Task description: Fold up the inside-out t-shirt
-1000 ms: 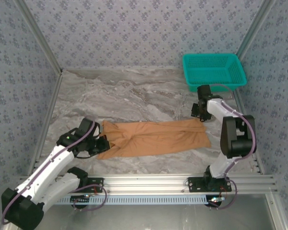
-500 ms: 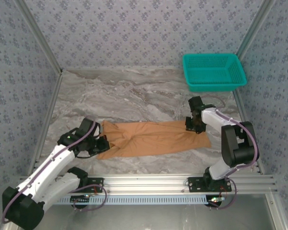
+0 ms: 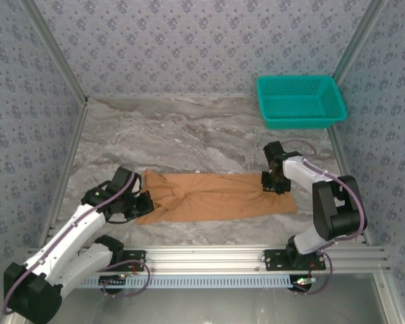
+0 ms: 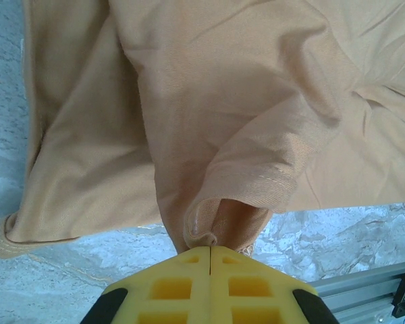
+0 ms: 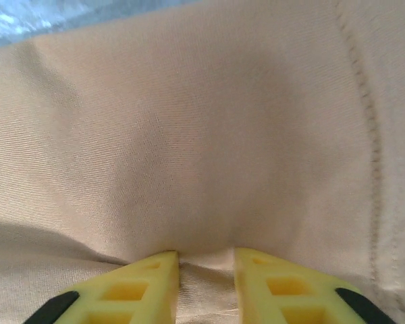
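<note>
The t-shirt (image 3: 216, 196) lies in a long band across the near counter (image 3: 189, 135), its sleeves hard to pick out. The left pincer (image 4: 209, 248) is clamped on a fold at its left end. The right pincer (image 5: 206, 260) presses on its right end, jaws slightly apart over a ridge of cloth; I cannot tell whether it grips.

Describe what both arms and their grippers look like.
The left arm and right arm are white links with black joints, a thin purple cable running along each. The left gripper and right gripper have yellow wedge fingers with square cut-outs and black patches at the outer edges.
</note>
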Controlling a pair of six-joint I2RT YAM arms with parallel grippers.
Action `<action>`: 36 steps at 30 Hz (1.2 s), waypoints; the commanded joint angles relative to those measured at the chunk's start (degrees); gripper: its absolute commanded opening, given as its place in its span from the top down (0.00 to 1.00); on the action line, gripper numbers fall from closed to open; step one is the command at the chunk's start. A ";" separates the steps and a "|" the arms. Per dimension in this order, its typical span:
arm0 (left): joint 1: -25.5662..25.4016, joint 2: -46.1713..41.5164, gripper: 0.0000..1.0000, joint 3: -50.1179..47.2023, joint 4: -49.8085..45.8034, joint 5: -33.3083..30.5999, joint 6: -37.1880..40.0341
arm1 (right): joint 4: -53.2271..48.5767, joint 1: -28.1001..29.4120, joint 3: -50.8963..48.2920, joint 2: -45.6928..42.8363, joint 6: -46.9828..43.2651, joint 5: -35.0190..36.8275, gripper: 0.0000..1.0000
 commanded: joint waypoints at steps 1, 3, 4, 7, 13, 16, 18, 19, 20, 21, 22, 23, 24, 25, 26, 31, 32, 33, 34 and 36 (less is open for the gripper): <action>-0.29 -1.41 1.00 -0.41 0.64 -0.72 -1.21 | 1.42 3.65 2.82 -6.62 -1.20 1.92 0.64; -0.24 -1.94 1.00 -0.82 0.88 -1.24 -1.47 | 3.94 7.01 2.66 -8.69 -1.80 -0.92 0.60; -0.22 -1.96 1.00 -1.01 0.82 -1.54 -1.59 | 6.51 8.63 2.48 -9.06 -1.81 -2.19 0.59; -0.13 -1.44 0.96 -1.45 1.21 -1.74 -1.54 | 11.95 14.74 1.60 -8.91 -1.00 -7.79 0.57; -0.14 1.57 0.90 -1.24 1.28 -0.51 -1.32 | 27.39 30.39 -0.78 -5.42 1.17 -15.94 0.51; -0.15 1.06 0.81 0.44 -0.40 -1.65 -0.82 | 33.10 36.61 0.70 -0.47 2.50 -18.27 0.48; -0.14 -0.83 0.68 2.02 -1.86 -3.80 -0.51 | 37.26 39.49 1.68 3.32 4.80 -20.15 0.48; -0.11 -1.66 0.65 2.62 -2.13 -4.77 -0.32 | 38.79 40.36 2.20 4.96 5.92 -21.15 0.47; 0.00 -2.64 0.60 3.11 -2.17 -6.09 -0.03 | 40.32 41.35 2.82 6.87 6.96 -22.34 0.47; 0.21 -3.15 0.56 3.53 -1.95 -7.27 0.35 | 41.17 42.22 3.52 8.75 8.09 -22.92 0.47; 0.61 -3.08 0.55 3.75 -1.38 -7.99 0.86 | 41.23 42.83 4.12 10.04 8.65 -22.95 0.48; 1.22 -2.54 0.54 3.76 -0.07 -8.19 1.15 | 41.33 43.27 4.63 11.35 9.04 -22.87 0.48; 1.87 -1.62 0.53 3.58 2.01 -7.78 1.24 | 41.54 43.52 5.09 12.37 9.53 -22.90 0.49; 2.40 -0.59 0.53 3.32 4.29 -6.97 1.29 | 41.79 43.55 5.46 13.21 10.08 -23.16 0.51; 2.80 0.93 0.53 2.90 7.41 -5.99 1.15 | 42.26 43.50 5.72 14.19 10.46 -24.00 0.52; 3.19 9.93 0.53 1.55 20.02 -3.28 1.24 | 43.67 43.39 7.11 17.33 12.12 -25.44 0.55; 3.19 11.38 0.53 1.21 21.69 -3.04 1.27 | 44.11 43.31 7.36 17.89 12.38 -25.78 0.55; 3.19 13.21 0.53 0.91 23.57 -2.91 1.49 | 44.33 43.30 7.59 18.63 12.75 -26.08 0.57; 3.26 14.87 0.53 0.61 25.32 -2.90 1.61 | 44.11 43.24 7.79 19.50 13.55 -26.34 0.58; 3.43 17.68 0.54 0.91 26.75 -3.48 2.53 | 44.29 42.83 8.30 20.89 14.10 -27.10 0.60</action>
